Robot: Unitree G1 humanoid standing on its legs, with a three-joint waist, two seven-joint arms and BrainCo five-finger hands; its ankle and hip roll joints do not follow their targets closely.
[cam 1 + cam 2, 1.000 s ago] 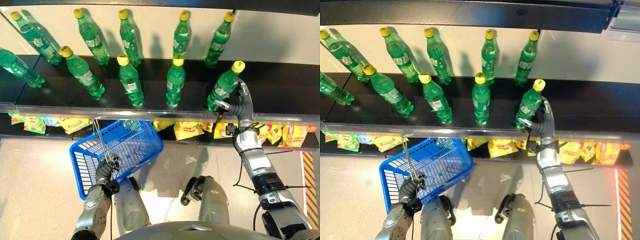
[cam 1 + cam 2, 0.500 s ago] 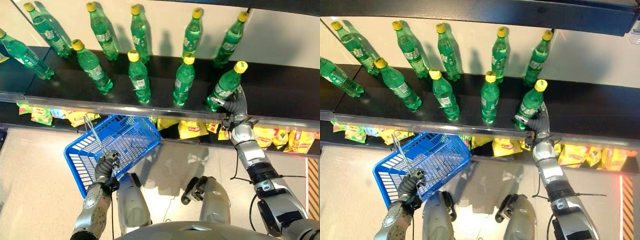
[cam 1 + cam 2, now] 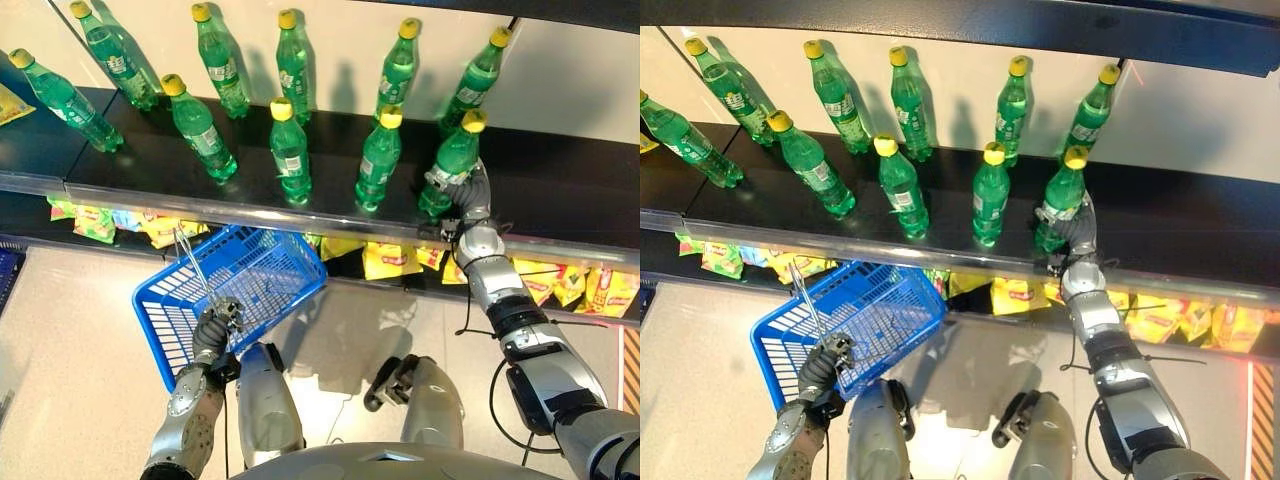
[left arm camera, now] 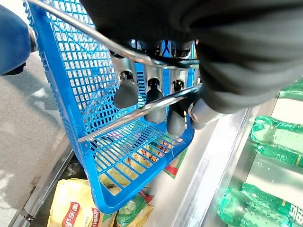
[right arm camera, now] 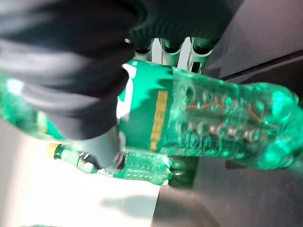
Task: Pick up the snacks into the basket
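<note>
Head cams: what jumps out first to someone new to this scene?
The green bottles with yellow caps, standing in two rows on the dark upper shelf; the right hand is wrapped round the front one at the right. Below, the left hand holds the blue basket by its wire handle, near yellow snack bags on the lower shelf.

Two silver-grey arms end in hands under dark ribbed covers: the left hand (image 3: 212,335) at 7 o'clock, the right hand (image 3: 468,196) at 2 o'clock, silver fingers (image 4: 154,97) dark-tipped.
</note>
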